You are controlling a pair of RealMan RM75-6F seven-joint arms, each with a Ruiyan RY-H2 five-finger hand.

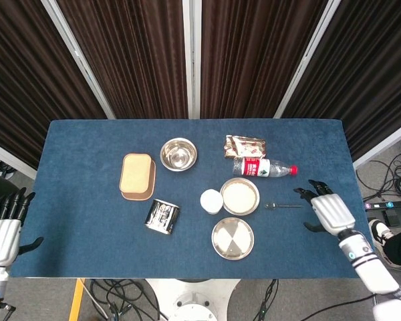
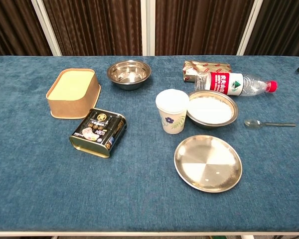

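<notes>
My right hand (image 1: 328,210) hovers over the right part of the blue table (image 1: 80,147), fingers spread and empty, just right of a small spoon (image 1: 283,205) (image 2: 268,123). A dark tip at the right edge of the chest view may be part of it. My left hand (image 1: 3,231) hangs off the table's left edge, fingers apart, holding nothing. Near the spoon stand a steel bowl of white stuff (image 1: 240,196) (image 2: 212,108), a flowered paper cup (image 1: 211,200) (image 2: 171,111) and a flat steel plate (image 1: 232,238) (image 2: 208,163).
A water bottle (image 1: 264,168) (image 2: 234,83) lies on its side behind the filled bowl, with a snack packet (image 1: 245,146) beyond it. An empty steel bowl (image 1: 178,154), a brown paper box (image 1: 137,176) and a black tin (image 1: 162,217) lie left of centre.
</notes>
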